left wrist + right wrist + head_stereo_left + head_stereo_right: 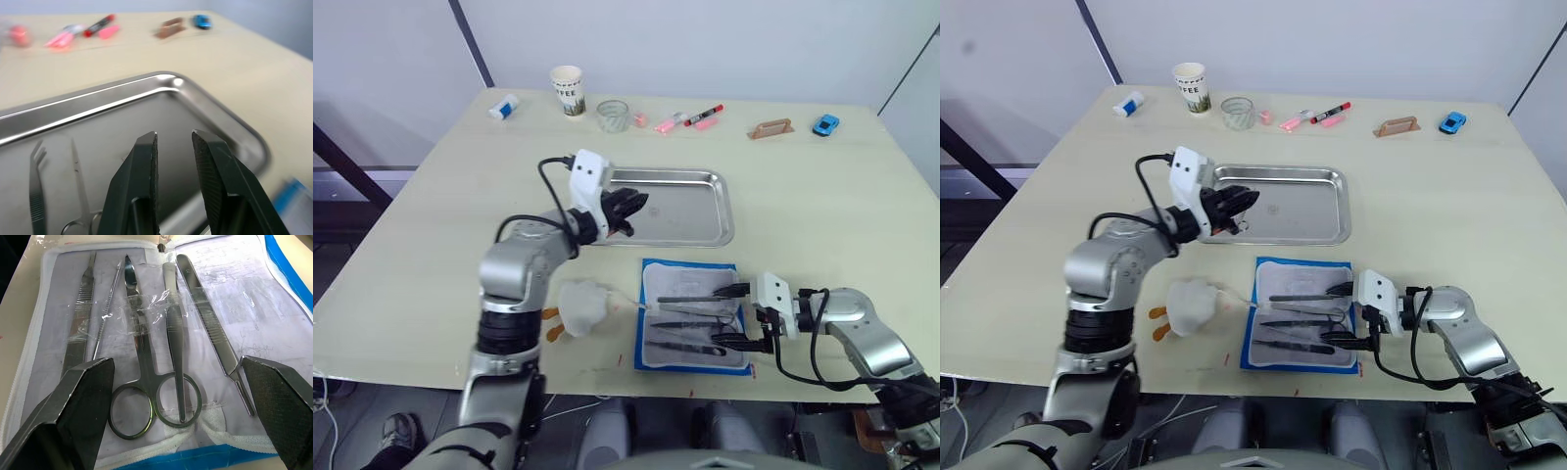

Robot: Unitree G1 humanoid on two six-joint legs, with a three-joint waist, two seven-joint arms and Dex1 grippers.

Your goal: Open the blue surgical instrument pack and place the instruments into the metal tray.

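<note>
The blue surgical instrument pack (690,279) lies open on the table's near side, pale lining up. Several instruments lie side by side in it under clear straps, among them ring-handled scissors (139,357) and forceps (175,333). My right gripper (736,315) is wide open at the pack's right edge, one finger on each side of the instrument handles, holding nothing. The metal tray (695,211) sits just beyond the pack. Tweezers (34,191) and scissors (80,196) lie inside it. Over the tray's left part hovers my left gripper (631,208), its fingers slightly apart and empty.
A white crumpled lump (582,305) with orange bits lies left of the pack. Along the far edge stand a paper cup (568,90), a glass (614,116), pink and red markers (690,119), a brown block (771,128), a blue toy car (825,124) and a small white bottle (503,107).
</note>
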